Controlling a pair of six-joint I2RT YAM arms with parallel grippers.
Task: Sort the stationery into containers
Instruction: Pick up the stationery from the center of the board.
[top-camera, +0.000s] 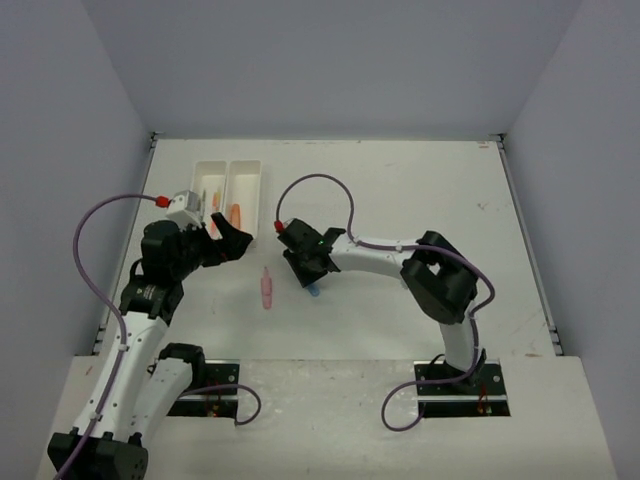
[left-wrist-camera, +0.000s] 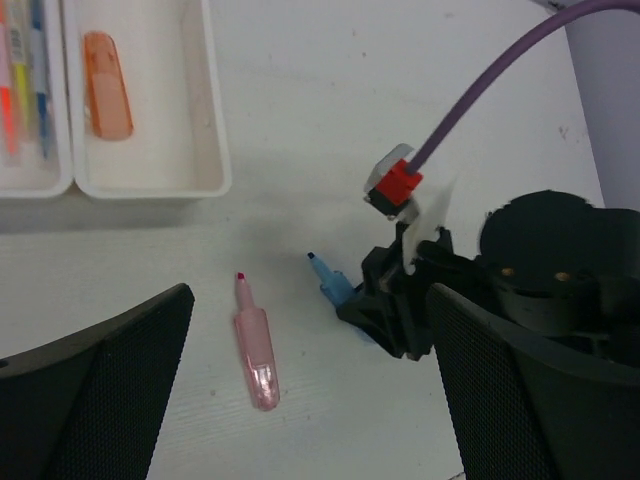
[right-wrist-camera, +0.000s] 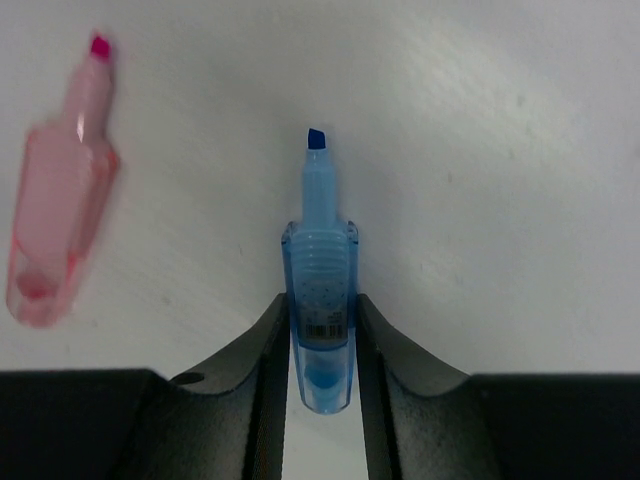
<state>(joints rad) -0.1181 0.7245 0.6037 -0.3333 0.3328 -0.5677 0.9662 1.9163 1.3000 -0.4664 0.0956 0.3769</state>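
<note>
Grasping the blue marker (right-wrist-camera: 320, 262) on the table (top-camera: 450, 200) just near of the trays (top-camera: 247, 165), we find the right gripper (right-wrist-camera: 322, 302) clamped on its barrel and the left gripper (top-camera: 228, 232) spread wide — next, we judge, lift and carry it.

Table (top-camera: 420, 190): white, matte, scuffed, few dark specks.
Back wall (top-camera: 330, 60): plain pale grey.
Side walls (top-camera: 50, 150): same grey, flanking table.
Light: even, soft shadows.
</note>
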